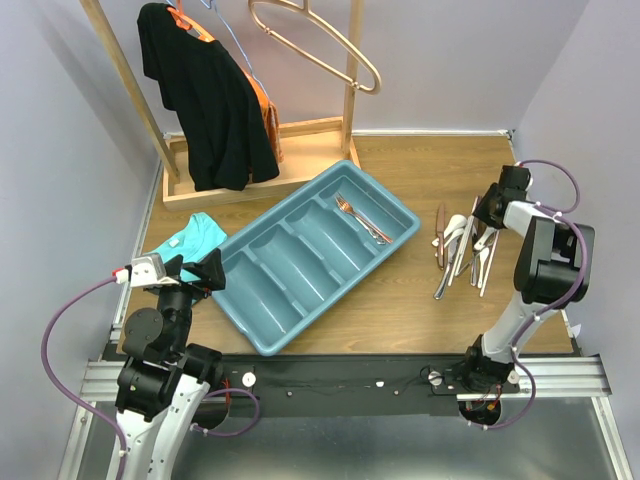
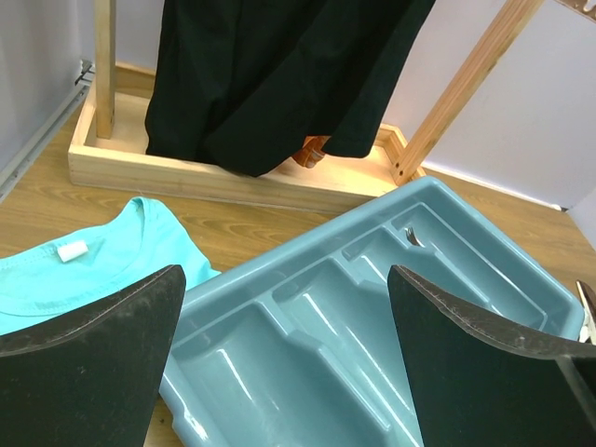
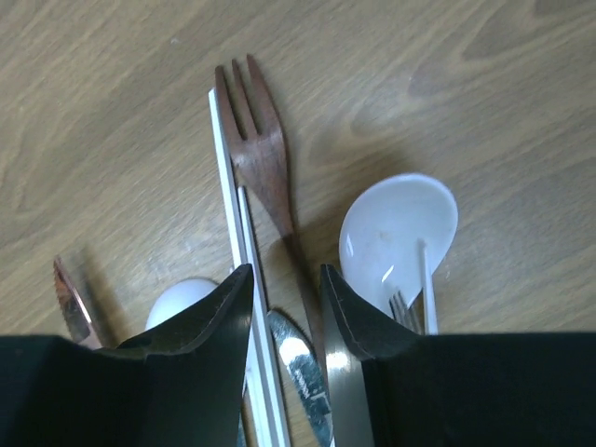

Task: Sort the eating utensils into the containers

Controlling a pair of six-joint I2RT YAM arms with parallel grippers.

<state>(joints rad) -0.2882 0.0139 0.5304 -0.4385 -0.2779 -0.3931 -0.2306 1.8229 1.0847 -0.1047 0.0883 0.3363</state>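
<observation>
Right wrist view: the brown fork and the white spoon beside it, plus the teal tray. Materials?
Fork: probably wood, reddish-brown and grained; thick tines, dull sheen. Spoon: white plastic by the look, glossy; soft highlights in the bowl. Tray: moulded teal plastic, glossy; rounded rim, light reflections.

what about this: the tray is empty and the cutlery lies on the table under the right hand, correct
Not empty: the top view shows at least one coppery fork in an end compartment of the tray. Other cutlery does lie under the right hand.
</observation>
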